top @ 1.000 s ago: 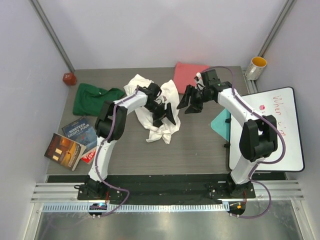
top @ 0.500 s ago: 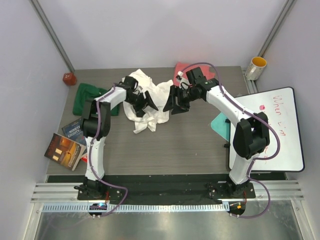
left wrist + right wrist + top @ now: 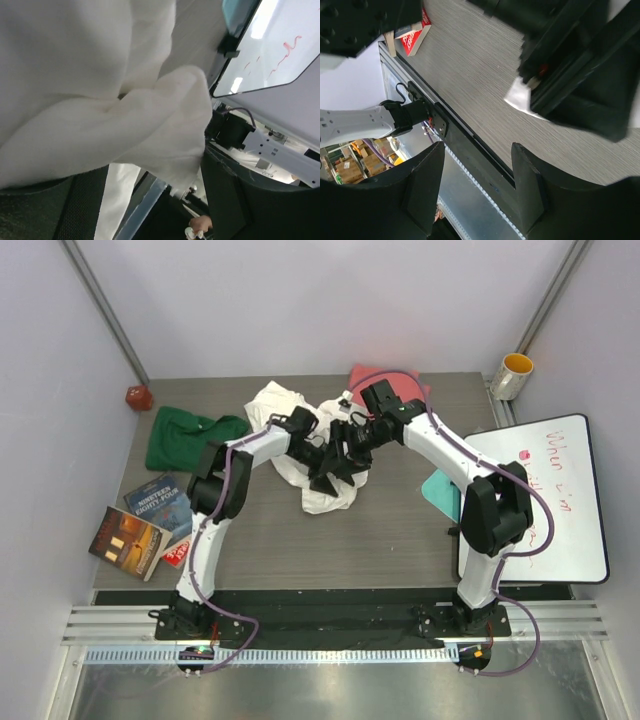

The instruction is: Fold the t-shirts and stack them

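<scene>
Left wrist view: left gripper [image 3: 145, 165] fingers open around white t-shirt [image 3: 85, 85] fold; right gripper [image 3: 475, 165] fingers spread, cloth beyond tips.

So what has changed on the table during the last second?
The two grippers closed in until they met over the white t-shirt: left gripper open at its cloth, right gripper open beside it. The shirt's lower end shifted slightly. Green t-shirt, coral-pink t-shirt and books stayed put.

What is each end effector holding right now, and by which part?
Left end effector is open at a bunched fold of the white shirt, not gripping it. Right end effector is open, holding nothing.
</scene>
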`<state>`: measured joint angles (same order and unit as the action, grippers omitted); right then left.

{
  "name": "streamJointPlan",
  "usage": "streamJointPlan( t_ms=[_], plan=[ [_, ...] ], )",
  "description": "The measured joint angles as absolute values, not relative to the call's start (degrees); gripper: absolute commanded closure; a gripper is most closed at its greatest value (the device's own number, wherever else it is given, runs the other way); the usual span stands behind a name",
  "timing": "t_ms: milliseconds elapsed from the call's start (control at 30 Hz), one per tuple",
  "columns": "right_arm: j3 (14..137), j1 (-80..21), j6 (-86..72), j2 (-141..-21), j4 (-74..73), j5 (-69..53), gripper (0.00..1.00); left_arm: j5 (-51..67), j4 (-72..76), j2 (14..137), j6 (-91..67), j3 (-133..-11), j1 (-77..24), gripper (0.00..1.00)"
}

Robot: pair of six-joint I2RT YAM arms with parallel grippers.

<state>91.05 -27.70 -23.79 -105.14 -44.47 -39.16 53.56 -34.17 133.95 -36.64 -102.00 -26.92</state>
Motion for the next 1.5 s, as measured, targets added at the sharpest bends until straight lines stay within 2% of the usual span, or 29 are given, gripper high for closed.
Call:
streamJointPlan(
  t_ms=[200, 333, 500, 700, 867, 1033, 1500],
  plan=[
    [91.02, -26.37, -23.68, -105.14, -44.62, -39.53, 0.39, 51.79, -41.43, 125.91, -27.79, -91.44, -26.11, 0.27],
    [90.04, -25.89, -23.73, -105.03, -44.05, -40.4, 0.39, 46.44, -43.64, 113.38, -25.43, -83.9, -25.41, 0.27],
    [89.21, -25.74, -23.77, -104.95, -44.18, -41.01, 0.39, 40.12, -42.06, 102.35, -25.71, -81.76, -24.45, 0.27],
    [89.08, -25.98, -23.9, -104.92, -43.9, -40.97, 0.39, 32.91, -38.72, 101.38, -28.91, -78.96, -20.14, 0.27],
    [89.01, -27.27, -24.08, -104.92, -44.88, -39.27, 0.39, 25.58, -36.53, 100.57, -33.08, -72.2, -11.22, 0.27],
    [87.37, -30.26, -23.94, -104.92, -46.48, -38.02, 0.39, 17.54, -36.75, 100.29, -34.09, -72.38, -4.01, 0.27],
    [80.51, -36.69, -24.58, -105.38, -46.17, -30.92, 0.39, 14.5, -37.01, 99.7, -33.17, -74.96, -4.27, 0.28]
  ],
)
